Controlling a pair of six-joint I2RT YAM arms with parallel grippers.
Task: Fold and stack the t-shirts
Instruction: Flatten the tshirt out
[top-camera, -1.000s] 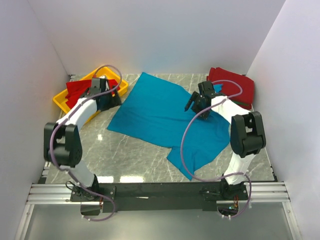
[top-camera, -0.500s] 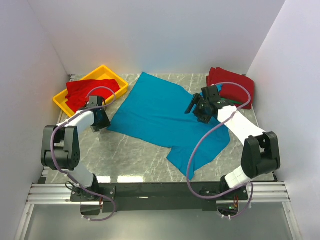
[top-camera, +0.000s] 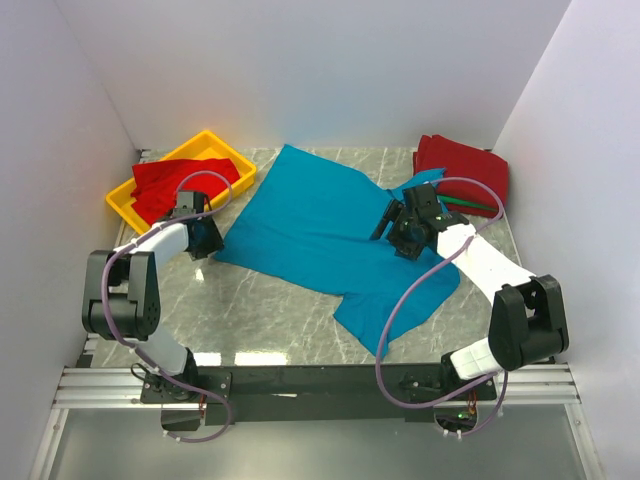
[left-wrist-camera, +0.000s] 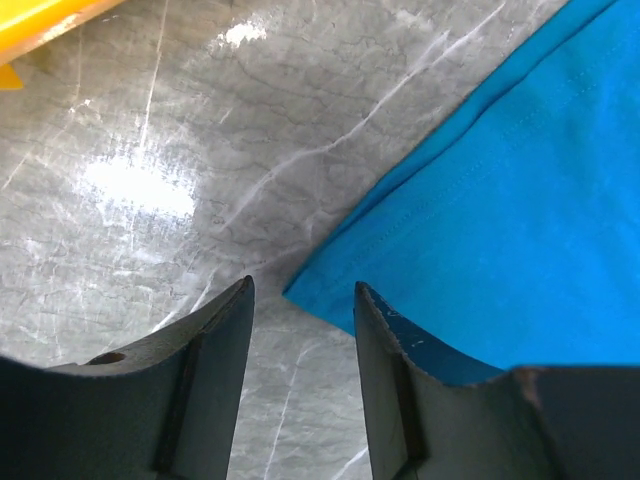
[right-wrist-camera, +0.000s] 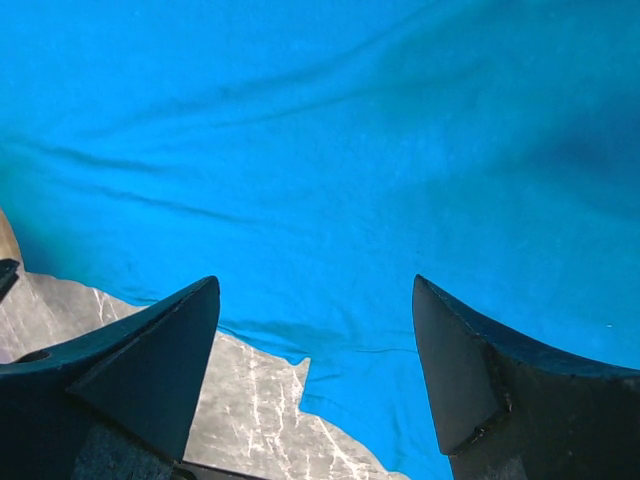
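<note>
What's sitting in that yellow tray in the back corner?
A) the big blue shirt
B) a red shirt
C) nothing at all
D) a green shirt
B: a red shirt lies bunched in the yellow tray, while the blue shirt is spread out on the table.

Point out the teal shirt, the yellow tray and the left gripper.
teal shirt (top-camera: 310, 225), top view, middle of the cloth
yellow tray (top-camera: 232, 152), top view, far rim
left gripper (left-wrist-camera: 303, 290), left wrist view, between its fingertips
</note>
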